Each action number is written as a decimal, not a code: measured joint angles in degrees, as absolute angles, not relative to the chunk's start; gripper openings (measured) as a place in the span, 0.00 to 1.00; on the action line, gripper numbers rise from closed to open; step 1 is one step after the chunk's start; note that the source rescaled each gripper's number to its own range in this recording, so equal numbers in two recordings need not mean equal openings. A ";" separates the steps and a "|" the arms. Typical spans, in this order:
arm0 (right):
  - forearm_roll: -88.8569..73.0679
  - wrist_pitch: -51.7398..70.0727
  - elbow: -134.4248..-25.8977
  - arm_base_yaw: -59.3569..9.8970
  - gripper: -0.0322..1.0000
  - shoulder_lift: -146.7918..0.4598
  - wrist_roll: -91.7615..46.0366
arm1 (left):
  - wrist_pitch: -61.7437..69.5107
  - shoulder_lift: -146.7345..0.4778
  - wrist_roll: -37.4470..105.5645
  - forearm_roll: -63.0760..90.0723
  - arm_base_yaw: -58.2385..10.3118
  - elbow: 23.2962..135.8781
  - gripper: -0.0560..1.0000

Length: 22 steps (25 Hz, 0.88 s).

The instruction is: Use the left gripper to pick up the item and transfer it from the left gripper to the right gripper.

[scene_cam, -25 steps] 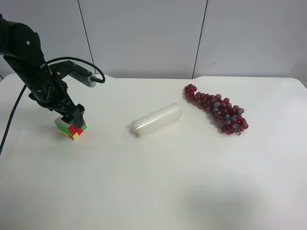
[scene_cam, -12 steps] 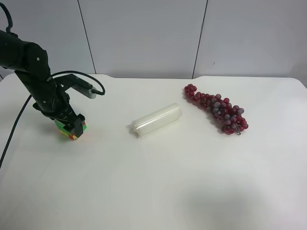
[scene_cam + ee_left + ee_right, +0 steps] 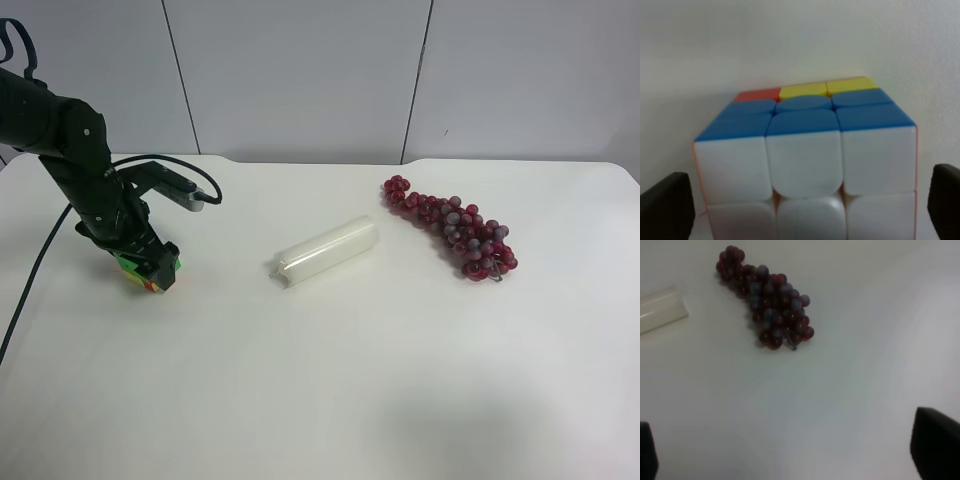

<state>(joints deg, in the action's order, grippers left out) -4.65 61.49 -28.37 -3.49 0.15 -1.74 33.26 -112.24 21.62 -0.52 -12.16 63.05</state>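
Near the tabletop point(image 3: 330, 400) edge at the exterior high view's left, the left gripper point(image 3: 157, 265) stands low over the colour cube point(image 3: 805, 150). It is open and holds nothing. In the left wrist view its two dark fingers point(image 3: 667, 207) stand one at each side of the cube, each with a small gap to it. The cube rests on the tabletop and looks centred between them.

The step in hand seems to be the closing. It is best done slowly, with the pads flat on two opposite faces and not on the corners, so the cube does not turn or slip out. The lift should then be straight up.

The right gripper point(image 3: 790, 447) is also open and empty, above the tabletop near the grapes point(image 3: 770, 305). A white roll point(image 3: 325, 252) lies near the middle of the tabletop, well apart from the cube.
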 joint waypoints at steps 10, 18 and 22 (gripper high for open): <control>-4.65 61.49 -28.37 -3.49 1.00 0.15 -1.74 | 32.74 -112.24 21.62 0.49 -12.16 63.05 0.28; -4.65 61.49 -28.37 -3.49 1.00 0.15 -1.74 | 32.26 -112.24 21.62 0.76 -12.16 63.05 0.06; -4.65 61.49 -28.37 -3.49 1.00 0.15 -1.74 | 32.37 -110.34 21.62 3.10 -12.16 63.05 0.06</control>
<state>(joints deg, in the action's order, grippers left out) -4.65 61.49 -28.37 -3.49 0.15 -1.74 32.37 -110.34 21.62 3.10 -12.16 63.05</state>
